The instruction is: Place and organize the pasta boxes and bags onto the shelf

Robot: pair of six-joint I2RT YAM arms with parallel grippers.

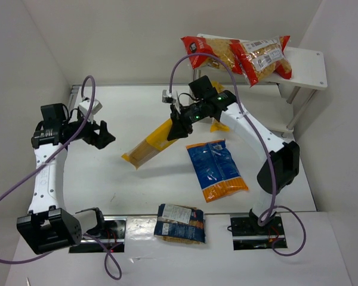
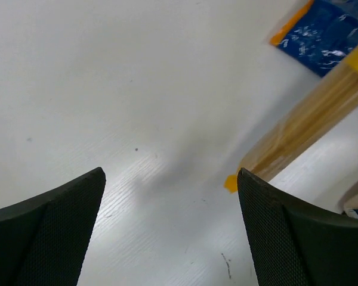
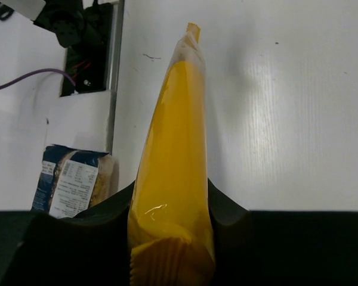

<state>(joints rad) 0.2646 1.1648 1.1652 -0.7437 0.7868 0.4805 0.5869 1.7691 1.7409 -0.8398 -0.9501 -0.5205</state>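
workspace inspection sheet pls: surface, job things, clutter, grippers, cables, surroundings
surface: white table, a few small dark specks
job's things: two red-ended bags on the top board of the shelf; spaghetti pack in the right gripper; blue-and-orange bag flat mid-table; dark-blue bag at the near edge, between the arm bases
clutter: nothing seen
grippers: left gripper open, empty, over bare table; right gripper shut on one end of the spaghetti pack
cables: purple cables, one per arm; the right one arcs across the red-ended bags in the top view
surroundings: white walls on three sides
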